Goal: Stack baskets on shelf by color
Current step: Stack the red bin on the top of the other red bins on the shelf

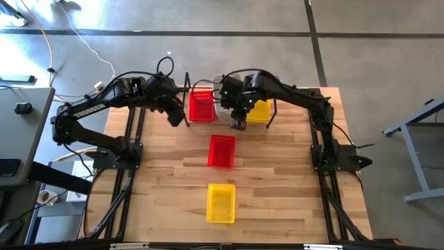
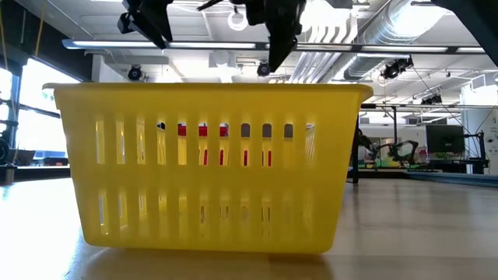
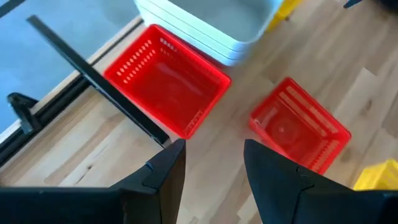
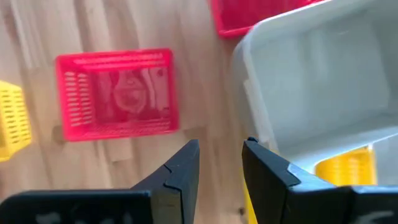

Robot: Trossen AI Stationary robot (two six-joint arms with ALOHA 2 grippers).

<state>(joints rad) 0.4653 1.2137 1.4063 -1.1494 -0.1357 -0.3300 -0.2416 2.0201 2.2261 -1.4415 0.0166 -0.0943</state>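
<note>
On the shelf point(image 1: 187, 90) at the table's far side stand a red basket point(image 1: 201, 105), a stack of clear-grey baskets point(image 3: 205, 25) and a yellow basket point(image 1: 259, 111). Another red basket point(image 1: 222, 151) and another yellow basket point(image 1: 220, 203) rest on their bottoms on the tabletop. My left gripper point(image 3: 214, 162) is open and hovers above the near left corner of the shelf's red basket. My right gripper point(image 4: 221, 165) is open and hovers over the near edge of the clear-grey stack point(image 4: 323, 93), between it and the loose red basket point(image 4: 115, 93).
The shelf's black rod frame point(image 3: 93, 81) runs along the left of its red basket. In the low view the near yellow basket point(image 2: 206, 167) fills the picture, with the red one point(image 2: 214, 144) showing through its slots. Bare wood lies left and right of the loose baskets.
</note>
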